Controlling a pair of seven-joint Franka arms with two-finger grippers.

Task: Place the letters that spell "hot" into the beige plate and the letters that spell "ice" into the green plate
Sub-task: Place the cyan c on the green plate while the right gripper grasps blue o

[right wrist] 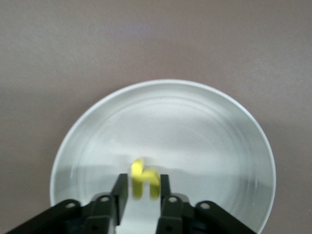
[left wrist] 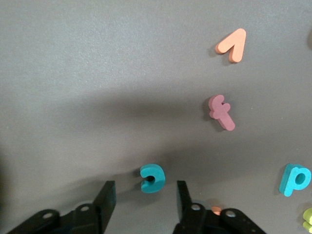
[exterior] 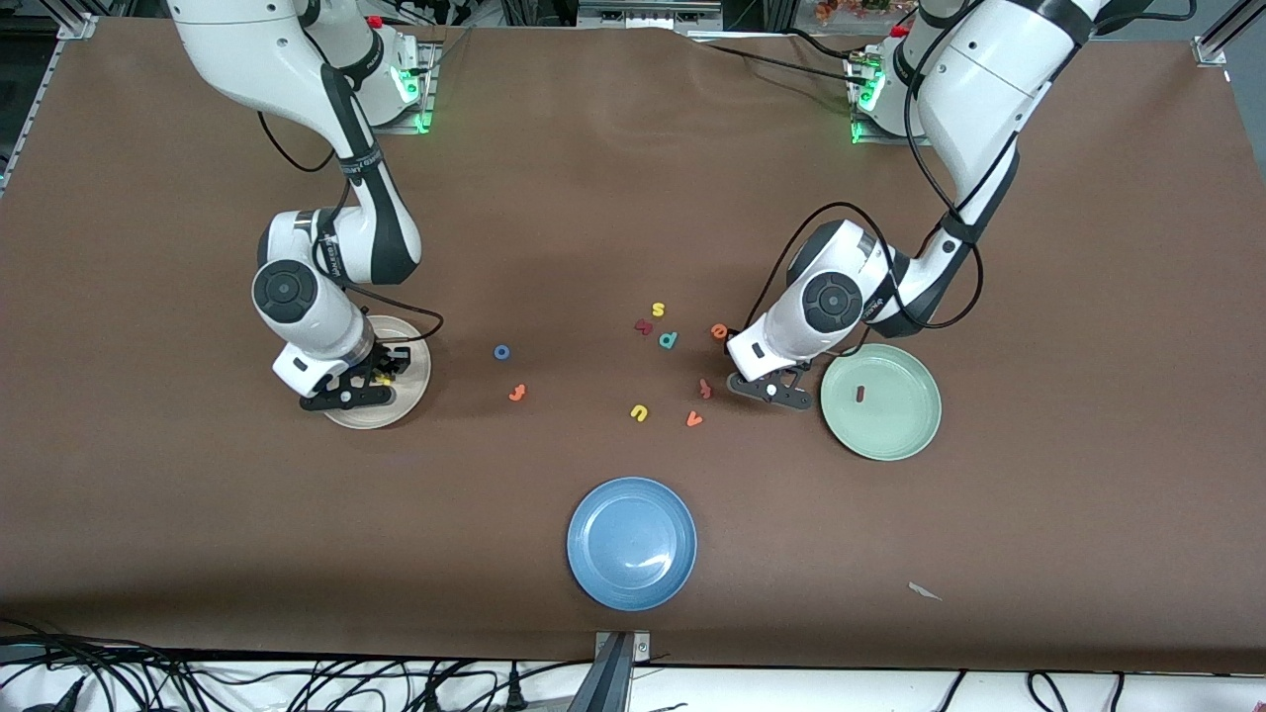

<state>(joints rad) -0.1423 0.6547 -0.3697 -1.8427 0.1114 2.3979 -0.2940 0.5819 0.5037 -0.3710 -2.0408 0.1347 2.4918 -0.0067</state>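
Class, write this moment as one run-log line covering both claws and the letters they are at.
right claw: over beige plate, yellow h between its fingers | left claw: open around teal c on table | dark red i: in green plate

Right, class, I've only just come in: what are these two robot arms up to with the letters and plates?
The right gripper is over the beige plate, its fingers close around the yellow "h". The left gripper is low over the table beside the green plate, open, straddling the teal "c". The dark red "i" already lies in the green plate. The blue plate sits apart.
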